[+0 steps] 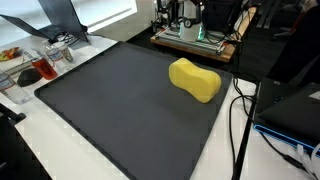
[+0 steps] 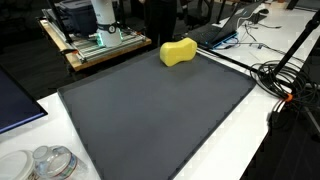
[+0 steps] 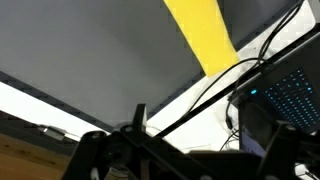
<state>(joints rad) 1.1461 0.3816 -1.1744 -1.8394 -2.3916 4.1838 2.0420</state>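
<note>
- The yellow sponge (image 1: 195, 80) is lying on the dark mat (image 1: 100, 110), right of centre in the upper half of an exterior view, with nothing touching it.
- The gripper (image 3: 185, 155) is showing only at the bottom of the wrist view, its fingers standing apart and empty.
- The sponge is looking light and soft, so it is probably yielding when squeezed, and its narrower middle is offering the best hold.

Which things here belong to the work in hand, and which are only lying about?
In hand: yellow sponge; dark mat that it lies on.
Lying about: cables; laptop; clear containers.
</note>
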